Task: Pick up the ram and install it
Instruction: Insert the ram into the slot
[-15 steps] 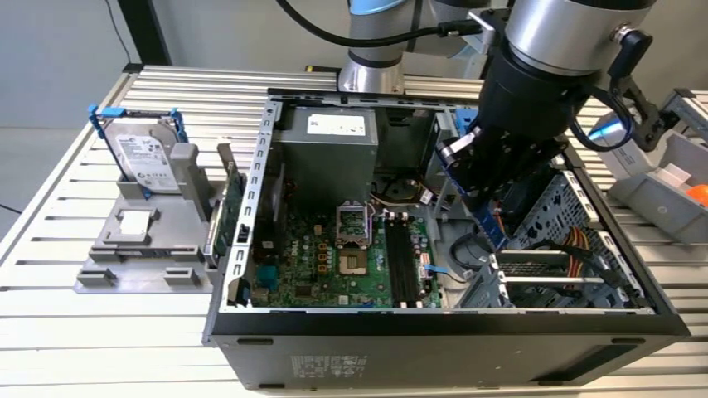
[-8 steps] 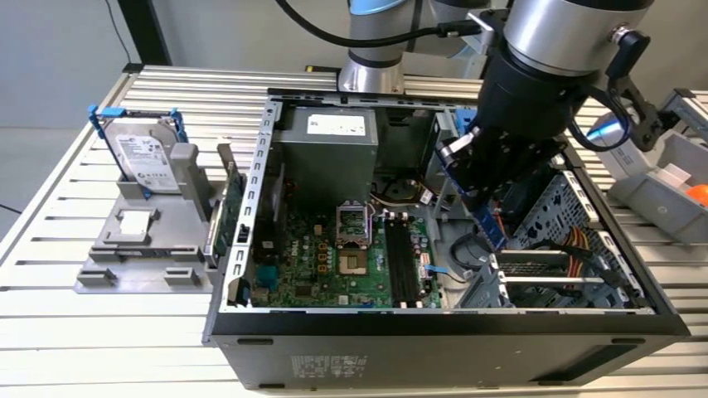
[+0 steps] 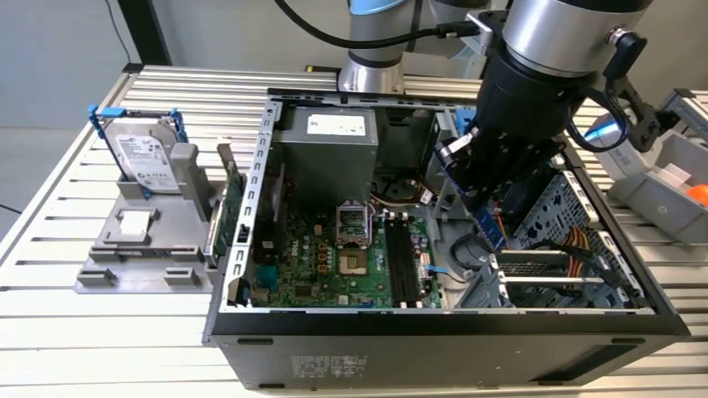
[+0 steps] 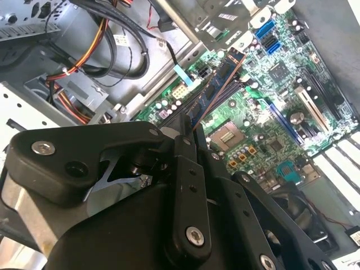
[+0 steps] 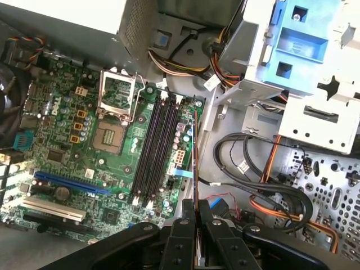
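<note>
We've got the gripper (image 5: 197, 220) clamped shut on the ram (image 5: 196, 163), held edge-on inside the open computer case (image 3: 443, 336). It hangs over the motherboard (image 5: 128, 169) edge, just beside the memory slots (image 5: 154, 149), not seated.

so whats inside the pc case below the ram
The motherboard with empty memory slots, a processor socket and loose cables beside it. The ram, held edge-on in the jaws, hides a thin strip of board next to the slots.
</note>
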Robot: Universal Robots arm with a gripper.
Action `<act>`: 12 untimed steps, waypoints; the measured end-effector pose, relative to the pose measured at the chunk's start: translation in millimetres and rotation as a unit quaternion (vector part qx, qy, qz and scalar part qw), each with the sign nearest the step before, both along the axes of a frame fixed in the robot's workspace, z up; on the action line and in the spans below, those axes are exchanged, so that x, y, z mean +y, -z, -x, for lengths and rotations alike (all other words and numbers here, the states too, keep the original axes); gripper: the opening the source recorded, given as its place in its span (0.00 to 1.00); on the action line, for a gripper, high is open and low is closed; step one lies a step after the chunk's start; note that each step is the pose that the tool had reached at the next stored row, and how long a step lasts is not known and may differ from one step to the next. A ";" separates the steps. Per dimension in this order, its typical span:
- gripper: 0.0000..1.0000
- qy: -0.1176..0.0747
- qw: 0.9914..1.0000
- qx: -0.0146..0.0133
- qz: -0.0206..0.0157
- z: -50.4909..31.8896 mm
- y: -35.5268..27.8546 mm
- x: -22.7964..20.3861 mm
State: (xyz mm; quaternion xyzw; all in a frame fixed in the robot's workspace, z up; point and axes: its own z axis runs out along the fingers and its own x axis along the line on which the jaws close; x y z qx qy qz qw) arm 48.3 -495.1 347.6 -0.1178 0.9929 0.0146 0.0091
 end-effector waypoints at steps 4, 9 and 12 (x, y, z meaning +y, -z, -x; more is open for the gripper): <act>0.00 0.000 1.000 0.000 0.000 0.0 1.1 0.2; 0.00 0.000 1.000 0.000 0.000 0.1 2.5 0.3; 0.00 0.001 1.000 0.000 0.000 0.2 3.0 0.2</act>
